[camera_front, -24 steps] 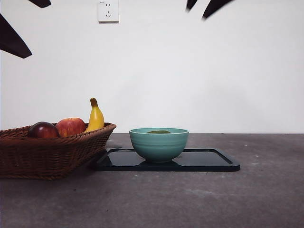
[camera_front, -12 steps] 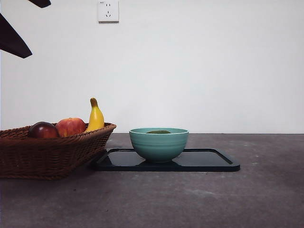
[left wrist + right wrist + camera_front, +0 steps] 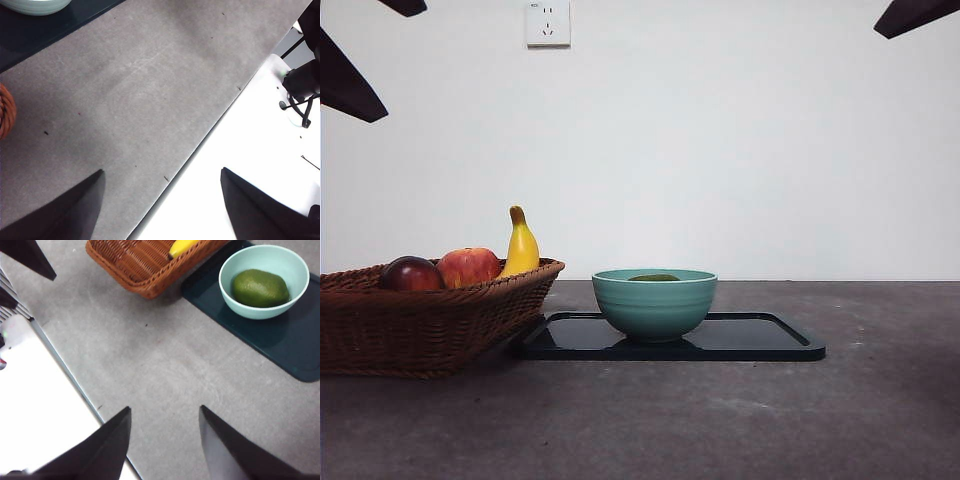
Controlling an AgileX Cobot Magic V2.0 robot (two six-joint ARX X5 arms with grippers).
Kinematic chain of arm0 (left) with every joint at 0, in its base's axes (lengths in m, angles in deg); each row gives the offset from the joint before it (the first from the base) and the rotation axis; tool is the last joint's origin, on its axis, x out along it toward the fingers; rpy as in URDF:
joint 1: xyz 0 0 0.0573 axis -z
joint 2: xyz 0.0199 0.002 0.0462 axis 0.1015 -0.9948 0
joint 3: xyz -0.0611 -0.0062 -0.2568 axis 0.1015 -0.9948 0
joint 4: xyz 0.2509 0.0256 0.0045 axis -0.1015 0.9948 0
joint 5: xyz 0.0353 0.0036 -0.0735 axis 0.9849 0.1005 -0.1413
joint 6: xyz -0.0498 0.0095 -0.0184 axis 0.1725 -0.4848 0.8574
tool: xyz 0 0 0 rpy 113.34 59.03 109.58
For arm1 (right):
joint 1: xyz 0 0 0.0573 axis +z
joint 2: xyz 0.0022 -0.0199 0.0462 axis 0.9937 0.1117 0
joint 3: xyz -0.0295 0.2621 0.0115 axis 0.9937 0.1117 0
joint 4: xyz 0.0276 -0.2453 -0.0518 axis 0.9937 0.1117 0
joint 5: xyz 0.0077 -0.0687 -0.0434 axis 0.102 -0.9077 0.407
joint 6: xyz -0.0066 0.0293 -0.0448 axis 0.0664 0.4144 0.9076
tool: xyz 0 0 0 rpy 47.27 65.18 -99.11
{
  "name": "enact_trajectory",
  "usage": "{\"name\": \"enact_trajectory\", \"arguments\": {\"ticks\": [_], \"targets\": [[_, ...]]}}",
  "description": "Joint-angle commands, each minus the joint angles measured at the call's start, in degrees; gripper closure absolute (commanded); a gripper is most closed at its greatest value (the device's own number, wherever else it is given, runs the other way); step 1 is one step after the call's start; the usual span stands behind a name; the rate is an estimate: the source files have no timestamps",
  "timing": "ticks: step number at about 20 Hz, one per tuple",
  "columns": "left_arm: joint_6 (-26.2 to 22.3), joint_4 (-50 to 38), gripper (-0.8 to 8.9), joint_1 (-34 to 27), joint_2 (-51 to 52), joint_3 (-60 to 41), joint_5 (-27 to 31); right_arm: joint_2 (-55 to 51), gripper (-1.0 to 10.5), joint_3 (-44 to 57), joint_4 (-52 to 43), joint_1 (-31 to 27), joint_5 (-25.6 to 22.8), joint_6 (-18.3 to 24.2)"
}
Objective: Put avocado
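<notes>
Since the avocado [image 3: 260,288] already lay inside the bowl [image 3: 296,267] on the tray [image 3: 280,340], beside the basket [image 3: 145,265], no carry seemed left. The right tool [image 3: 165,440], spread wide and empty, hung nearer the bowl; the left tool [image 3: 160,200], likewise agape and empty, hovered off over the bench [image 3: 150,90] edge.

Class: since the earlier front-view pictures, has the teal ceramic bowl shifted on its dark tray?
No. The teal ceramic bowl sits at the same spot on the dark rectangular tray.
</notes>
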Motion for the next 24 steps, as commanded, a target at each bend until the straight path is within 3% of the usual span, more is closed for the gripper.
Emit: {"name": "enact_trajectory", "arguments": {"ticks": [1, 3, 5, 24], "targets": [[-0.68, -0.39, 4.50, 0.31, -0.31, 0.39, -0.24, 0.31, 7.3, -0.50, -0.90, 0.48, 0.20, -0.63], [-0.70, -0.42, 5.99, 0.31, -0.31, 0.39, -0.24, 0.31, 7.5, -0.50, -0.87, 0.48, 0.20, -0.61], [-0.70, -0.42, 7.92, 0.31, -0.31, 0.39, -0.24, 0.31, 9.2, -0.50, -0.68, 0.48, 0.20, -0.61], [-1.25, -0.68, 8.07, 0.31, -0.26, 0.39, -0.04, 0.28, 9.4, -0.50, -0.87, 0.46, 0.13, -0.61]]}}
